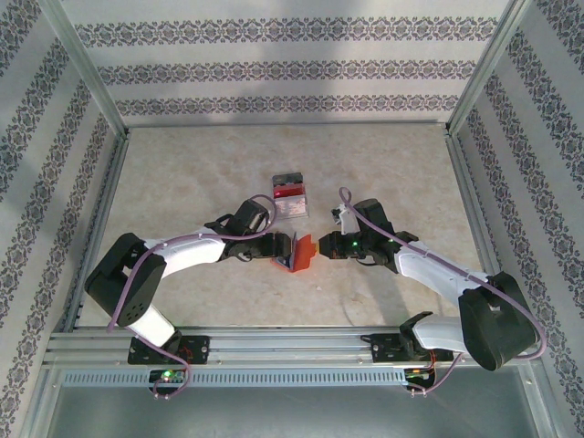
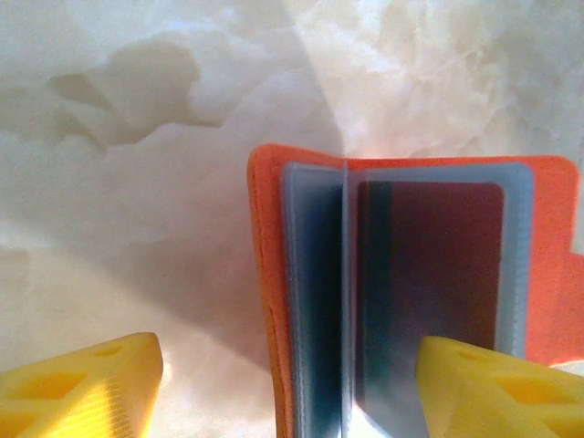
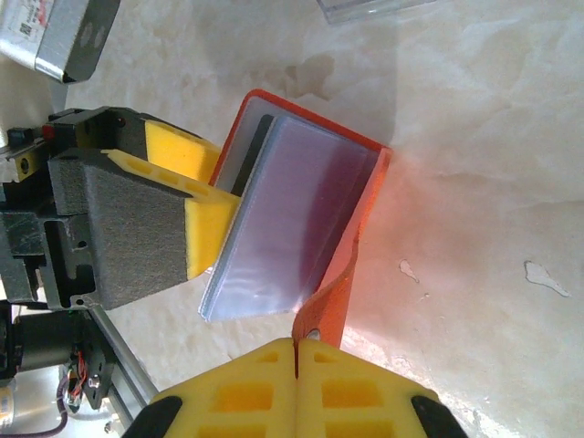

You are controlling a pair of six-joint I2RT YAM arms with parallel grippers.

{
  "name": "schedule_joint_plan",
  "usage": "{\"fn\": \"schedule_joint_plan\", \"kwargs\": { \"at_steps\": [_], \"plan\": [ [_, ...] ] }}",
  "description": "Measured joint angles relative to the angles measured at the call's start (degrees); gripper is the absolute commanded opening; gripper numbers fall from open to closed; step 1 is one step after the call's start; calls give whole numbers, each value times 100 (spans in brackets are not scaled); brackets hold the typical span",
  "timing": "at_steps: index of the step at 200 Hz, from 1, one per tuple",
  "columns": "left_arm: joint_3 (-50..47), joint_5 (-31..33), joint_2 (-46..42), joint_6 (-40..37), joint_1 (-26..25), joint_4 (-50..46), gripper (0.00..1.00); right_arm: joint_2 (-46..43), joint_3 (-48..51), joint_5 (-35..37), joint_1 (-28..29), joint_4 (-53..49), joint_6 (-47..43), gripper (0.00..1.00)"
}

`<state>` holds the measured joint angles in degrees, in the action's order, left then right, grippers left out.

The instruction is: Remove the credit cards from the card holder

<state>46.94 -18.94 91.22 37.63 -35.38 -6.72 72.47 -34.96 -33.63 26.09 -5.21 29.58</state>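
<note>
The card holder (image 1: 294, 253) stands open near the middle of the table (image 1: 182, 182), a dark red card (image 2: 438, 274) showing inside. At its 3 o'clock the right gripper (image 1: 321, 246) is clamped tight on its orange flap. At 9 o'clock the left gripper (image 1: 276, 246) gapes wide astride the holder, not clamping it. A clear tray (image 1: 292, 203) lies at 12 o'clock.

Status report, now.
Left gripper open, straddling sleeves. Right gripper shut on card holder flap. Dark card in sleeve. Clear tray beyond, apart.
</note>
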Motion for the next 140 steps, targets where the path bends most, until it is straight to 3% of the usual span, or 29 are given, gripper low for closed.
{"fn": "schedule_joint_plan", "kwargs": {
  "at_steps": [46, 66, 116, 140],
  "plan": [
    [-22, -79, 0, -44, 24, -17, 71, 37, 0, 149, -76, -72, -7, 0],
    [-22, -201, 0, -61, 24, -13, 71, 107, -2, 269, -175, -192, -9, 17],
    [-20, -417, 0, -87, 24, 7, 72, 164, -479, 745, -262, -966, -192, 45],
    [-20, -459, 0, -107, 24, 7, 72, 155, -804, 1027, -258, -1285, -286, 48]
  ]
}}
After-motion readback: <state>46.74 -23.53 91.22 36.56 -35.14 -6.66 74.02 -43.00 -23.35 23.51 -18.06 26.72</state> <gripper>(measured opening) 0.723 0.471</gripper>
